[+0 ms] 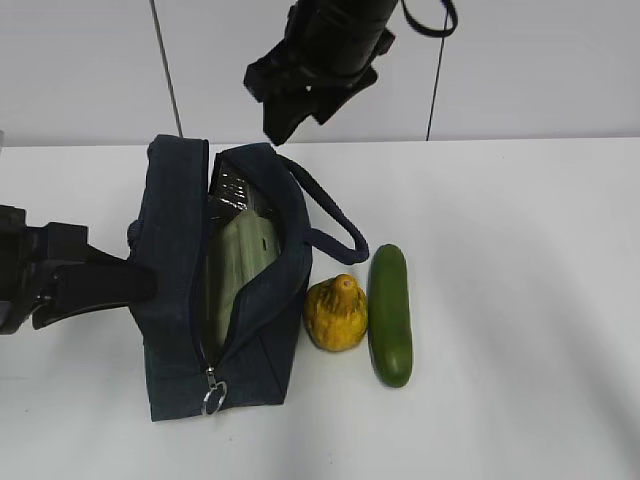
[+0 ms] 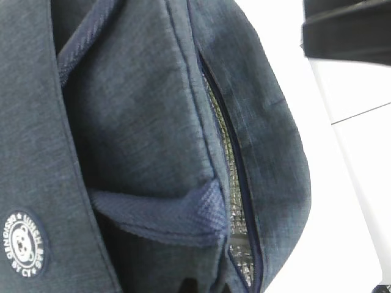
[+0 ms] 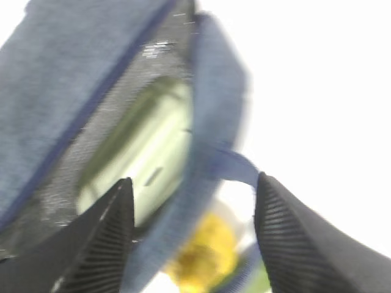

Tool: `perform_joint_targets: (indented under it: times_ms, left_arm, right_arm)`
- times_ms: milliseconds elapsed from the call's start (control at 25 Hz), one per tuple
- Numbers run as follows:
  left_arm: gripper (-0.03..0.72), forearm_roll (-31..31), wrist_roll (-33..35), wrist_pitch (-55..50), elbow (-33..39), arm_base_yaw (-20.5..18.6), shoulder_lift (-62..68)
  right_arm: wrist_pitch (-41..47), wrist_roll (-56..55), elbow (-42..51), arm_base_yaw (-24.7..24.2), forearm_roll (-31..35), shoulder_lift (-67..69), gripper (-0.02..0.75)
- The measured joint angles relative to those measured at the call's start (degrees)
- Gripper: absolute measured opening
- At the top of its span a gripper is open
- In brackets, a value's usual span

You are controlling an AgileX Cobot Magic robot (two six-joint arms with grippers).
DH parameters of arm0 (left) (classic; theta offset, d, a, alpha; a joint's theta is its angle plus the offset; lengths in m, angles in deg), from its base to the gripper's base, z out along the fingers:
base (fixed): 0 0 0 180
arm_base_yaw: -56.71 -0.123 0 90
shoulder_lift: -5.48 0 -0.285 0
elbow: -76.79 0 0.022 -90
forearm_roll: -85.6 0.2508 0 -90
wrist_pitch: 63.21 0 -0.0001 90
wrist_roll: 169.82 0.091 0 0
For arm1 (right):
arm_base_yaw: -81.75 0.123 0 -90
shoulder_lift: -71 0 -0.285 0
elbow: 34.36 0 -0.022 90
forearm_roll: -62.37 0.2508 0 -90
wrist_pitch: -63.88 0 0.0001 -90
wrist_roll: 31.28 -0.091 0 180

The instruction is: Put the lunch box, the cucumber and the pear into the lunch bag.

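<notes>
Lunch box (image 3: 153, 152) lies bagged beneath the open right gripper (image 3: 192, 238).

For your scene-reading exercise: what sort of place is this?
Probably a robot test bench, not a kitchen: bare white table, plain panelled wall, black robot arms over a lunch bag, pear and cucumber.

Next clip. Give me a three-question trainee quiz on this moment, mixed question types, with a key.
1. True or false: the lunch box already lies inside the open lunch bag.
2. Which item lies directly beside the bag on the table? A) the cucumber B) the pear C) a spoon
3. Fill in: the right gripper hangs above the bag with its jaws ____ and empty.

Key:
1. True; its pale green lid shows through the unzipped opening.
2. B; the pear sits between bag and cucumber.
3. Open.
</notes>
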Motion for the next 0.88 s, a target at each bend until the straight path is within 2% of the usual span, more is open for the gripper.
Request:
perform_joint_targets:
  times_ms: [120,360,880]
  left_arm:
    - [-0.015,0.0,0.0,0.0,0.0,0.0,0.0]
    - [-0.015,0.0,0.0,-0.1,0.0,0.0,0.0]
    - [-0.015,0.0,0.0,-0.2,0.0,0.0,0.0]
  right_arm:
    - [0.4,-4.3,-0.1,0.0,-6.8,-2.5,0.478]
    - [0.6,-11.6,2.2,0.0,-11.4,-6.5,0.431]
    - [0.1,-19.7,27.4,-0.1,-14.1,-11.3,0.424]
